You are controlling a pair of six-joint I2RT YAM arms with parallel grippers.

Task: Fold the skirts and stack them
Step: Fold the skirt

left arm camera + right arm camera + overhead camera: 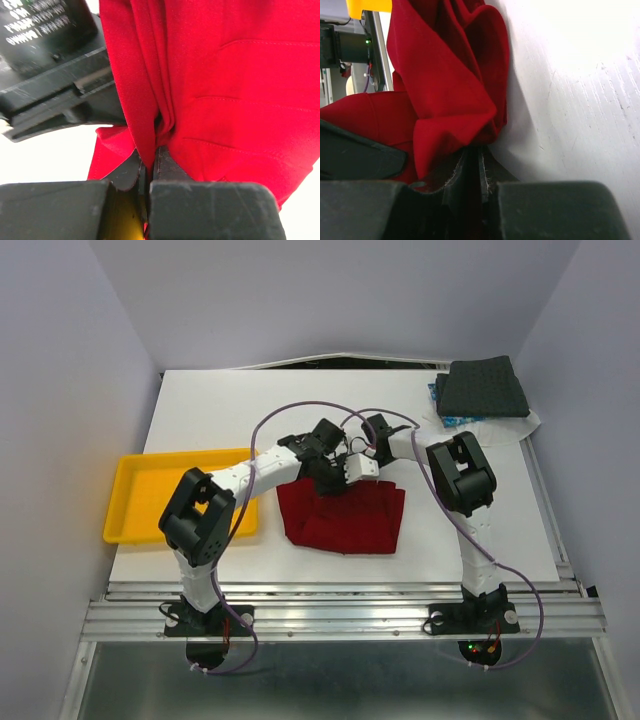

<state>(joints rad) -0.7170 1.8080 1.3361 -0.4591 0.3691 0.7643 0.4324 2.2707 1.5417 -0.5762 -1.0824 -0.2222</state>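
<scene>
Red skirt (pixel 345 522) is pinched at its far edge by your left end effector (pixel 149 162) and right end effector (pixel 473 157), likely so you can fold it evenly.

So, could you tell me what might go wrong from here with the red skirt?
The left gripper and right gripper each pinch only a thin bunch of the red skirt; it could slip from one and spoil the fold. They sit very close together, so they might knock each other. The folded grey skirt lies near the table's far right corner, so a careless placement might push it off.
</scene>
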